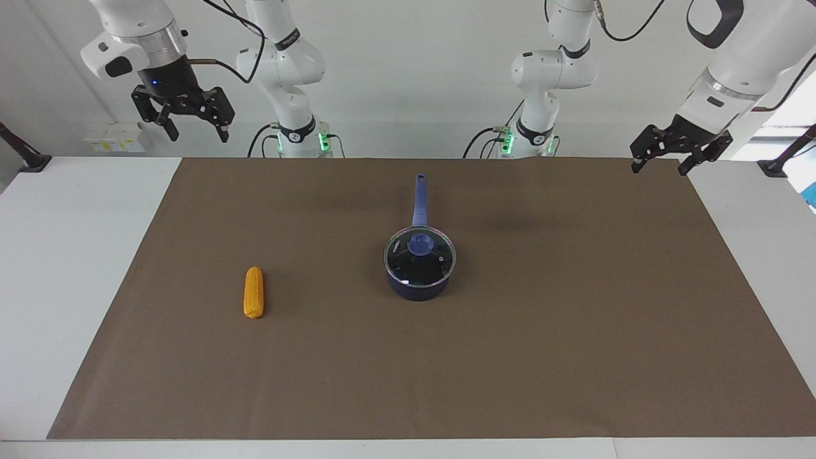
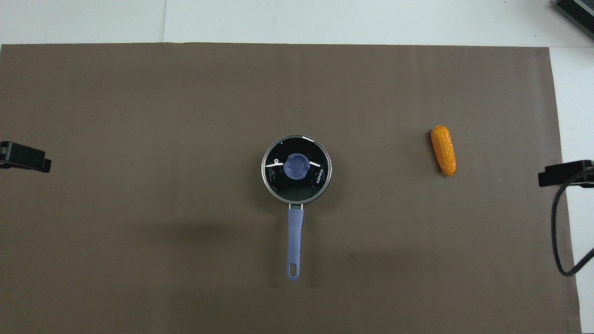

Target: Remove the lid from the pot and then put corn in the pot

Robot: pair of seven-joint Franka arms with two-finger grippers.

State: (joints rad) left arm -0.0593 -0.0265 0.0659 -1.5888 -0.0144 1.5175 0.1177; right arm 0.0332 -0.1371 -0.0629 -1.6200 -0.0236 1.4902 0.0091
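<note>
From across the table, the pot (image 1: 419,280) sits mid-mat with the lid (image 1: 419,255) closed on it; nothing shows inside through the glass. Its handle points straight toward the robots. The corn (image 1: 254,292) lies well apart toward the right arm's end, its long axis running toward and away from the robots. The right gripper (image 1: 194,131) and left gripper (image 1: 660,164) hang released and empty, waiting over the mat's right and left ends.

From above, the pot (image 2: 296,185) keeps its lid (image 2: 296,168); the corn (image 2: 443,150) tilts slightly. Only a tip of the left gripper (image 2: 24,157) and right gripper (image 2: 564,172) shows at the frame's edges.

A robotics lab: two white arms (image 1: 287,70) bolted beside a paper-covered table (image 1: 574,319).
</note>
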